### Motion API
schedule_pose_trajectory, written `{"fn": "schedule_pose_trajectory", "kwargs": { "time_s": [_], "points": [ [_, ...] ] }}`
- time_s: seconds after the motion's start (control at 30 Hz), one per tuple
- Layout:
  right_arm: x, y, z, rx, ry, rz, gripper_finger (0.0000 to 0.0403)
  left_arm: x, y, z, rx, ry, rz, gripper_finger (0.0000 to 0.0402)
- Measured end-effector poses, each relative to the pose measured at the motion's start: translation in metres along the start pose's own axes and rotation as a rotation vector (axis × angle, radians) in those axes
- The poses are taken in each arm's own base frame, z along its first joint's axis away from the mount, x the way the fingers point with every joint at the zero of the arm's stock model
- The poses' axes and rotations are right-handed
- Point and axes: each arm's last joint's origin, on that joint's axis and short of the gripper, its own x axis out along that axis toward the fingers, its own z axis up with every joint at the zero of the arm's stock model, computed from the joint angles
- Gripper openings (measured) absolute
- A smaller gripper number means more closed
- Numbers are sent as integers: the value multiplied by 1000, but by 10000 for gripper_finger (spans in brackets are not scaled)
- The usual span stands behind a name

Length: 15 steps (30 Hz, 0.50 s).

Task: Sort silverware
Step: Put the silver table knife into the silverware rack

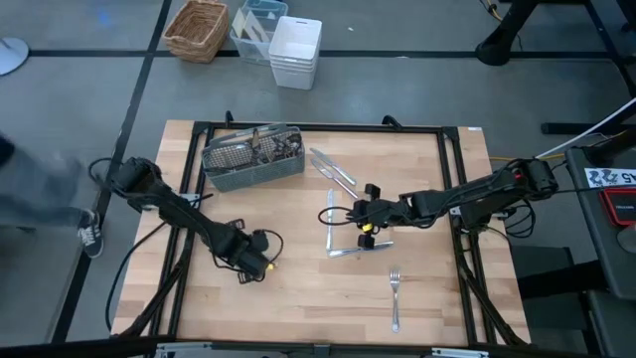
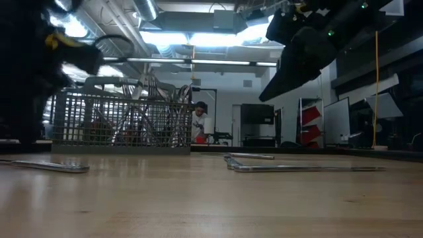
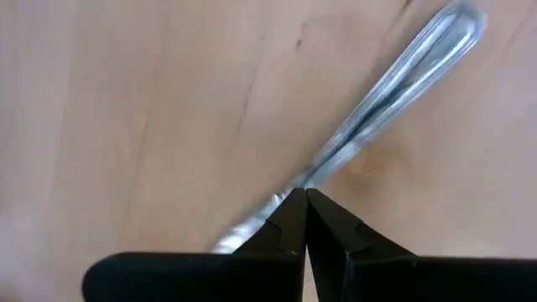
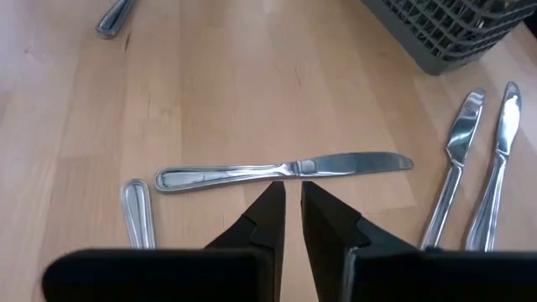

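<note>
On the wooden table [image 1: 298, 298], the left gripper [image 3: 304, 201] is low, near the front left part. Its two fingers are pressed tight together on a shiny handle [image 3: 394, 80] that lies flat on the wood. I cannot tell if it is a fork, a spoon or a knife. The right gripper [image 4: 292, 191] is over the middle of the table. Its fingers have only a thin gap and hold nothing. Just past its tips lies a knife [image 4: 285, 172], flat and crosswise. Two more knives [image 4: 474, 168] lie side by side near it, closer to the caddy [image 1: 252, 159]. The grey caddy stands at the back of the table, with more silverware [image 1: 270, 147] sticking up inside it. A fork [image 1: 395, 296] lies alone near the front right. Far off in the room, a person [image 2: 198, 122] shows behind the caddy.
</note>
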Motion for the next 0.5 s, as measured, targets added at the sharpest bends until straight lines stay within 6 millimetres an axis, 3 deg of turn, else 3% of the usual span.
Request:
{"fn": "schedule_pose_trajectory", "kwargs": {
  "time_s": [0.27, 0.5],
  "points": [
    [2, 0, 0, -1, 1, 7, 46, -42, 17, -6, -644, -32, -161, 1],
    [2, 0, -1, -10, 6, 6, 46, -28, 16, -14, -829, 104, -152, 7]
  ]
}}
